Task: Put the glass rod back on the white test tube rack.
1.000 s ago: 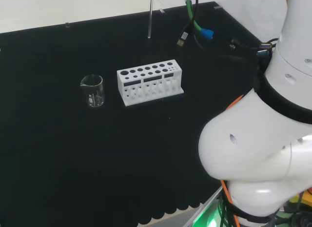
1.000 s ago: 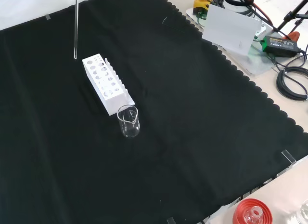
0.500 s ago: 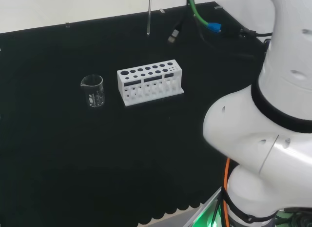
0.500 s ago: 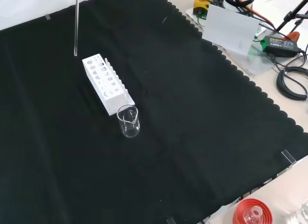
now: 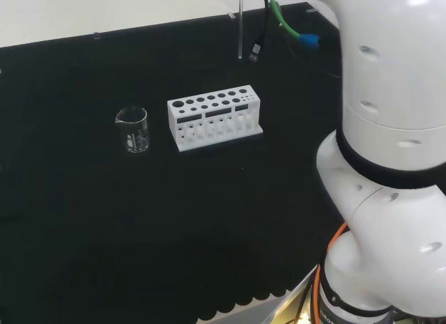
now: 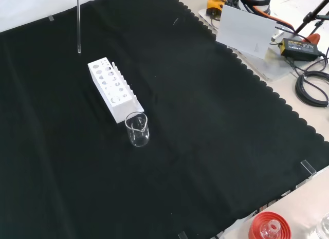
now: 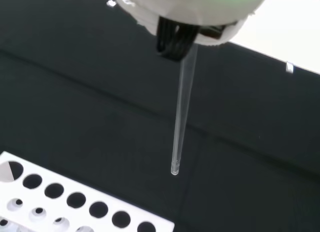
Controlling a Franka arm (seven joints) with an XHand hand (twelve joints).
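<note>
The glass rod (image 7: 179, 127) hung upright in the air, clear of the white test tube rack (image 5: 214, 116) and above the black cloth of the worktop (image 6: 205, 126) beyond the rack's long back side in the head view. In the wrist view the hand (image 7: 190, 15) pinched the rod's upper end, and its free tip hovered just past the rack's row of holes.

By my reading the carry was well along, but the placing was undone: the tip had yet to be brought over a hole and lowered in. The small beaker (image 5: 132, 129) stood beside the rack's end, untouched.

Against the head view of half a second earlier, the rod had shifted toward the rack's right end, and the arm's white links (image 5: 390, 150) had swung upright.
</note>
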